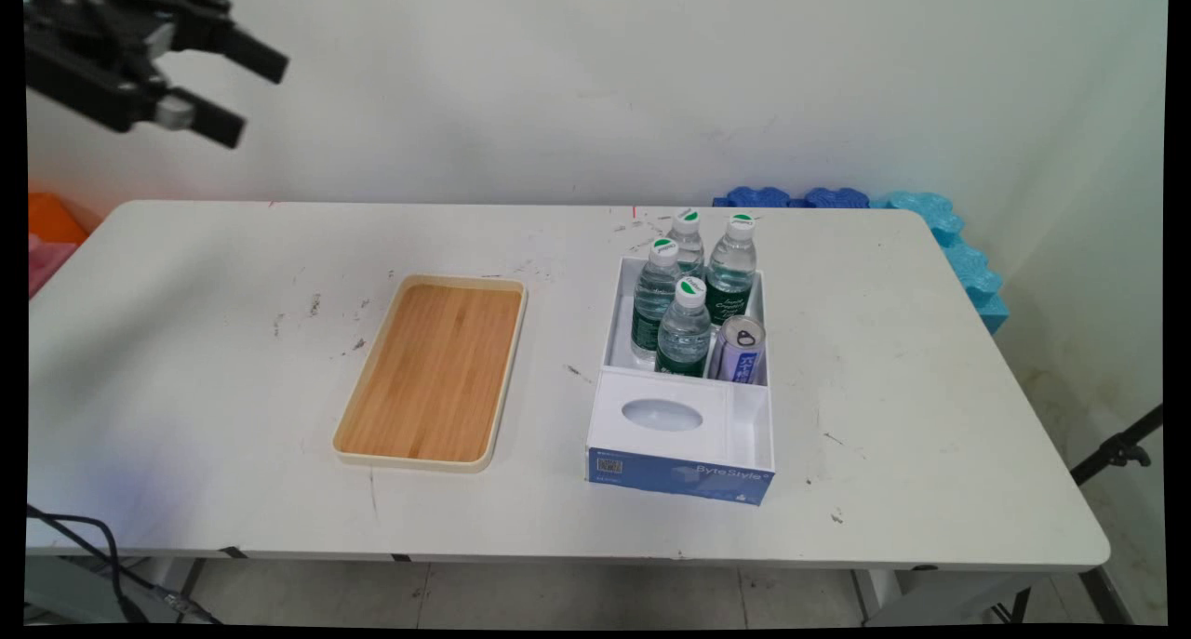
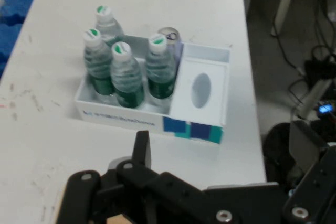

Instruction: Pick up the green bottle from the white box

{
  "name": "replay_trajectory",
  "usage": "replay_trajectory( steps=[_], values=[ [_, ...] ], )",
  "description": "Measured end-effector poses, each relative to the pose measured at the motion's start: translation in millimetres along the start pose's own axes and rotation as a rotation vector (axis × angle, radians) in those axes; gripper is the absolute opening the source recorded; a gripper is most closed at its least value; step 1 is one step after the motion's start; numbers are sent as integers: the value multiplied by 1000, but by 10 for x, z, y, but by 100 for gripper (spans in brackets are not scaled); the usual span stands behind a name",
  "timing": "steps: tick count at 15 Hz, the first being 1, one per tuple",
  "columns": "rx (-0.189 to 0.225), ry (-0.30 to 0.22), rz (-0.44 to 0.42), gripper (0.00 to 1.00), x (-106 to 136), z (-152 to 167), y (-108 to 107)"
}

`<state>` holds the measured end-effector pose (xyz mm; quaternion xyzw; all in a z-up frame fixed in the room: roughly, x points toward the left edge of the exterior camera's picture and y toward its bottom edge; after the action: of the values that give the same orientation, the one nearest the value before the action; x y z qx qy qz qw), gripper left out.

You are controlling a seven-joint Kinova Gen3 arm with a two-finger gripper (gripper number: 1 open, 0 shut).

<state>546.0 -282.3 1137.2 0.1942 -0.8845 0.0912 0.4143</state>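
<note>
Hanging high above the table's (image 1: 186,360) far left corner with nothing in its grasp: black gripper (image 1: 244,97), fingers (image 1: 256,55) spread well apart. Well below and to its right, lying flat: rectangular tray (image 1: 433,371), round-cornered, cream rim, smooth wood-grain floor. Farther right again: white cardboard box (image 1: 684,430), blue front panel lettered "Byte Style", flat white insert with an oval cutout. Standing upright behind that insert: four clear plastic bottles (image 1: 686,330) with dark green labels and green-and-white caps, plus a purple metal can (image 1: 740,349), label unreadable.
</note>
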Motion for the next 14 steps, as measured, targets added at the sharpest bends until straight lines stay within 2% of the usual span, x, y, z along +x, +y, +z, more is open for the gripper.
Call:
replay_trajectory(
  steps=[5, 8, 14],
  values=[
    [67, -4, -11, 100, 135, 438, -241],
    [107, -26, -31, 100, 149, 867, -396],
    [119, -65, -31, 100, 112, 1593, -562]
  ],
)
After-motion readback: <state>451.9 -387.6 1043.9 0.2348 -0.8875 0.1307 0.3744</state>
